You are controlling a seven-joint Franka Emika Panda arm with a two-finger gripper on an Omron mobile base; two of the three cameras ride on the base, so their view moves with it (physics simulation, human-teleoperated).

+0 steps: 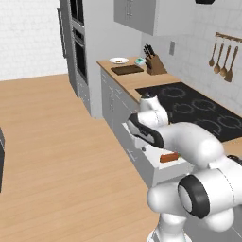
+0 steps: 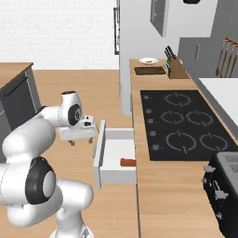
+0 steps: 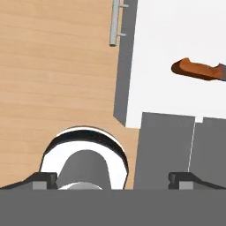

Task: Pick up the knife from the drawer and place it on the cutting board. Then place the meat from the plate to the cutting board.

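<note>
The drawer (image 2: 116,160) stands pulled out under the counter, and its white floor (image 3: 176,39) and bar handle (image 3: 115,22) show in the hand view. In it lies the knife (image 3: 196,69), whose orange-brown handle (image 2: 128,162) (image 1: 168,157) is plain and whose blade is cut off by the frame edge. My gripper (image 2: 81,141) (image 3: 114,181) hangs open and empty over the wooden floor, just outside the drawer's front panel and apart from the knife. Far down the counter sit the dark cutting board (image 1: 127,70) (image 2: 150,70) and the white plate (image 1: 118,60) (image 2: 148,61). The meat is too small to make out.
A black cooktop (image 2: 186,123) (image 1: 198,111) lies in the counter behind the drawer. A wooden knife block (image 1: 155,65) (image 2: 175,69) stands by the board. A dark toaster (image 2: 225,186) sits near right. Utensils (image 1: 224,59) hang on the wall. Oven column (image 1: 78,47) at the counter's far end.
</note>
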